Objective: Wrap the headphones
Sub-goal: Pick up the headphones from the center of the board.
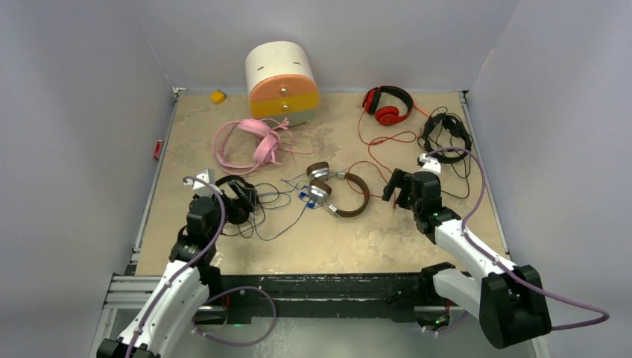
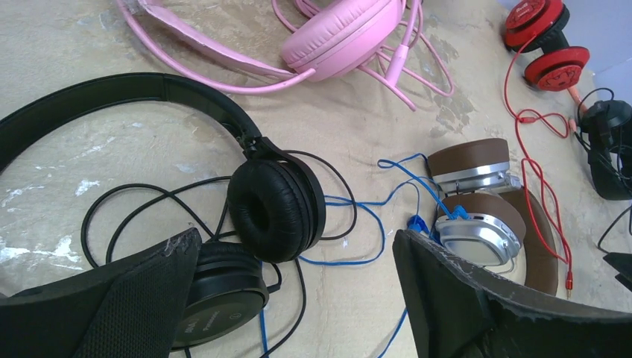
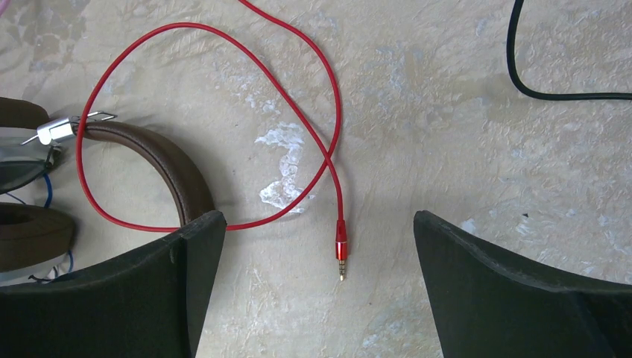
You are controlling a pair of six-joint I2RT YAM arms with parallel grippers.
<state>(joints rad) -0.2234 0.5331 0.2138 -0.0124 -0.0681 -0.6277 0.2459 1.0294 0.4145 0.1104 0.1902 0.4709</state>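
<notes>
Across the bench (image 1: 373,242), read from overhead as a clock face, the headphones are all lying unwrapped. The brown pair (image 1: 339,190) is sitting near the centre, the pink pair (image 1: 250,142) at ten o'clock, the red pair (image 1: 387,104) at one, the far black pair (image 1: 446,133) at two and the near black pair (image 1: 237,200) at eight. Their leads are trailing loose. The red cable (image 3: 339,201) is looping across the brown headband and ending in a plug (image 3: 340,253) that is lying bare on the bench. The right pincer (image 3: 319,224) is hovering over that plug, released and holding nothing. The left pincer (image 2: 294,250) is hanging above the near black pair, likewise released and empty.

As I judge it, tangling is the main hazard. The blue cable (image 2: 358,201) from the brown pair is running among the black cable (image 2: 149,194), so lifting either set may be dragging the other along. Pulling the plug could be cinching the red loop against the brown headband. The slim plug, lying flat, may also be slipping from wide pads.

Where blue and black cross, I cannot tell which is lying on top. The left fingers are covering part of the lower black earcup. The far black pair is showing only as a dark knot. A drawer box (image 1: 282,78) is standing at twelve, with a small yellow object (image 1: 217,96) at eleven that is too small to identify.
</notes>
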